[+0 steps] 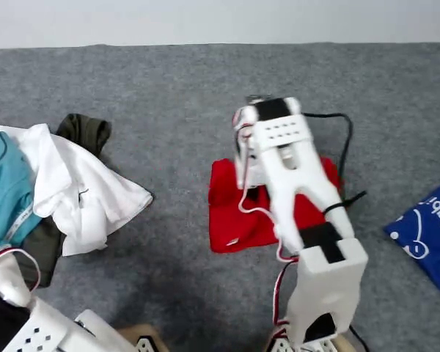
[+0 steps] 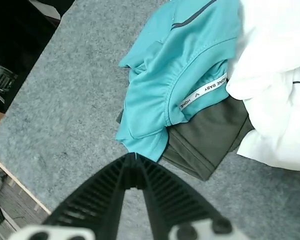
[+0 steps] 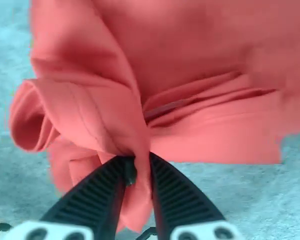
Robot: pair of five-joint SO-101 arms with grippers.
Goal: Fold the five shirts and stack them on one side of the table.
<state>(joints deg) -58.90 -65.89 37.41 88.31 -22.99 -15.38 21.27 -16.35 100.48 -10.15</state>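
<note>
A red shirt (image 1: pixel 235 213) lies folded on the grey felt at the middle of the table, partly under the right arm. My right gripper (image 3: pixel 138 167) is shut on a bunched fold of the red shirt (image 3: pixel 190 75). At the left lies a heap of a teal shirt (image 1: pixel 7 187), a white shirt (image 1: pixel 81 191) and a dark olive shirt (image 1: pixel 84 132). A blue shirt (image 1: pixel 429 231) lies at the right edge. My left gripper (image 2: pixel 135 162) is shut with nothing in it, above the felt just short of the teal shirt (image 2: pixel 175 75) and the olive shirt (image 2: pixel 210 140).
The table's edge (image 2: pixel 15 180) runs close beside the left gripper, with dark gear beyond it. Black cables (image 1: pixel 345 147) trail behind the right arm. Bare felt (image 1: pixel 176 103) stretches between the heap and the red shirt.
</note>
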